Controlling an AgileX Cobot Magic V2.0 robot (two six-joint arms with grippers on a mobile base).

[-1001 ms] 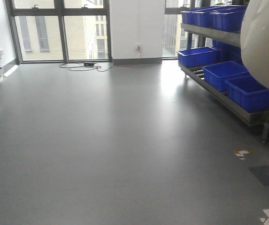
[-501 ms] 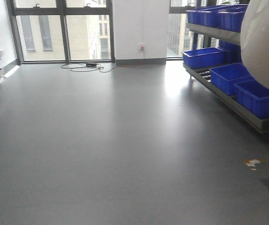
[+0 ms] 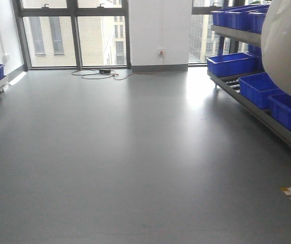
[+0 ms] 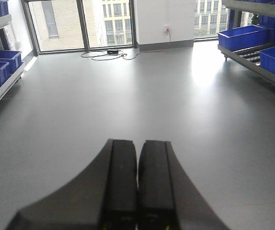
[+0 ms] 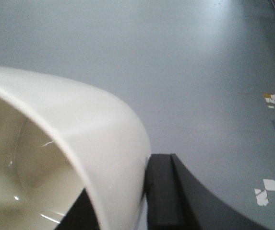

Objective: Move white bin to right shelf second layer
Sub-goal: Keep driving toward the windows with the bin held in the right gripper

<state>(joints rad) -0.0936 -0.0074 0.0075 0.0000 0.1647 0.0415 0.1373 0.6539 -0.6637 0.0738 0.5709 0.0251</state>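
Your right gripper [image 5: 127, 203] clamps the rim of the white bin [image 5: 79, 124], which hangs at two o'clock of the front view, while your left gripper [image 4: 137, 187] sits closed and empty.

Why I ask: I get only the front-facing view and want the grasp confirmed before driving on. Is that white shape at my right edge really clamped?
Observer: Yes. The right wrist view shows the right end effector shut on the rim of the white bin, with one finger inside the rim and one outside.
Operator: Is anything loaded in it?
Observer: The part of its inside that the right wrist view shows is bare and glossy. The rest is out of frame.
Operator: And the other arm?
Observer: The left wrist view shows the left end effector shut, fingers pressed together with nothing between them.
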